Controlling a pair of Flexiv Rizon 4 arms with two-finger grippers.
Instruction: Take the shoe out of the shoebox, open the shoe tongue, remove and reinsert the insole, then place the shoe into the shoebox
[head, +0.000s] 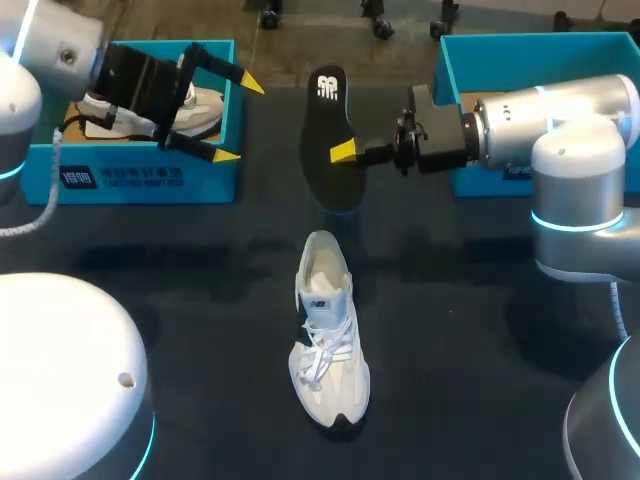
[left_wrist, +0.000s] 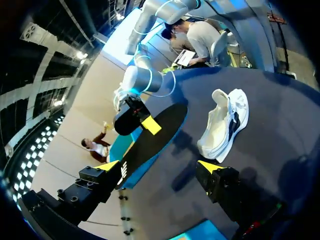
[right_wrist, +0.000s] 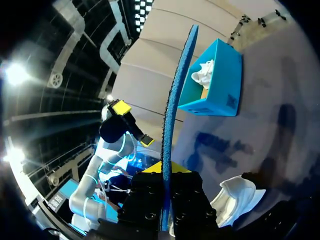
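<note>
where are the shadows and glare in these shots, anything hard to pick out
Head view: the black insole in the right pincer nearly blends into the dark table, the white shoe stands out, and the right arm has a gleam on its shell. Left wrist view: dark shadow patches lie on the table beside the shoe. Right wrist view: the insole, edge-on, shows blue; shadows mottle the table near the shoebox.
</note>
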